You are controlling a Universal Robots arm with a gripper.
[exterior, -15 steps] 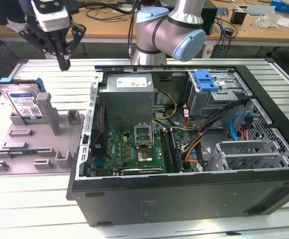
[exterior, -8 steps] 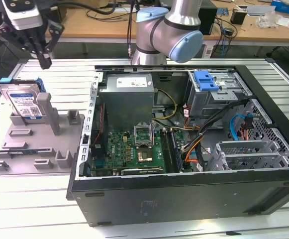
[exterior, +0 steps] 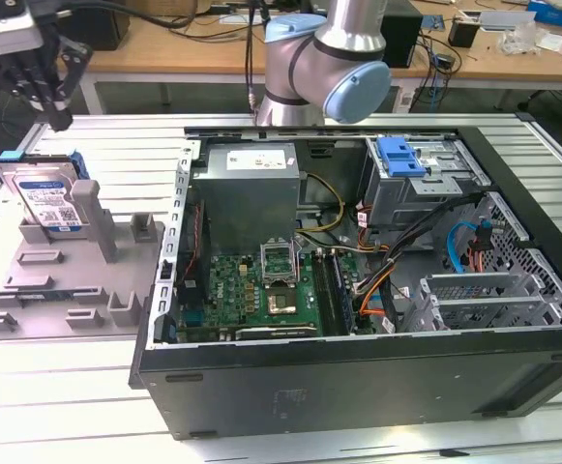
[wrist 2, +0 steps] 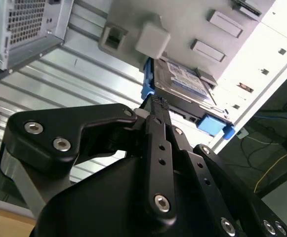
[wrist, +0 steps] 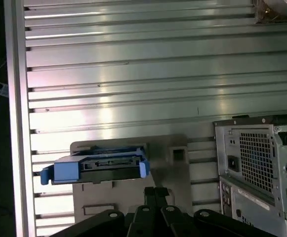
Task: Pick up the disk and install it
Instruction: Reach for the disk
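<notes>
Here, the black hand, its fingers pressed together on nothing, hangs above and apart from the flat silver disk in its bright blue plastic carrier, which stands tilted on edge in the grey plastic fixture on the slatted aluminium tabletop, beside the open black computer case.

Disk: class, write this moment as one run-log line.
disk: on edge in grey holder, ungrasped | gripper: above disk, apart, jaws shut | install: not done
</notes>
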